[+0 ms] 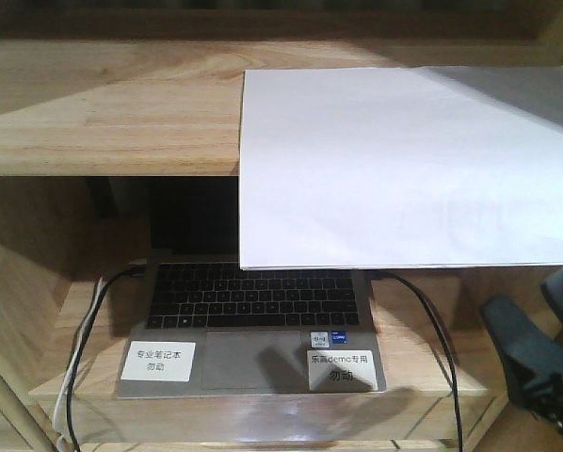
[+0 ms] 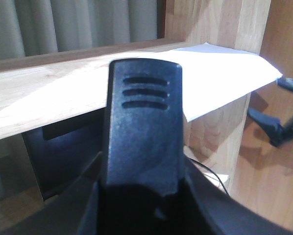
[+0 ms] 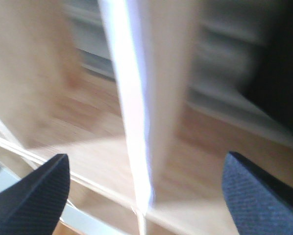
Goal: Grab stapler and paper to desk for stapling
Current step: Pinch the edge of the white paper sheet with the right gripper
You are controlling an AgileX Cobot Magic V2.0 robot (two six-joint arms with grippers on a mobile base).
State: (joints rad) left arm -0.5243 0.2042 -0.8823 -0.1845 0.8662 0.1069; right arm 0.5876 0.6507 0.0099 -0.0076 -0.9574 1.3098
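The white paper (image 1: 404,160) lies on a pale wood shelf board, its front part hanging past the board's edge over a laptop. In the left wrist view a black stapler (image 2: 145,93) with three grooves stands upright between my left gripper's (image 2: 144,178) jaws, which are shut on it. The paper (image 2: 225,73) shows behind it. My right gripper (image 1: 545,320) is open just below the paper's right front corner, also seen as the right gripper (image 2: 279,105). The right wrist view is blurred. There the paper's edge (image 3: 132,122) runs between the wide-apart jaws of the right gripper (image 3: 146,196). The desk is out of view.
An open laptop (image 1: 253,330) with two white labels sits on the lower shelf under the paper, with black and white cables (image 1: 432,330) beside it. A wooden upright (image 2: 225,29) stands at the shelf's right end. The shelf board (image 1: 103,122) runs left of the paper.
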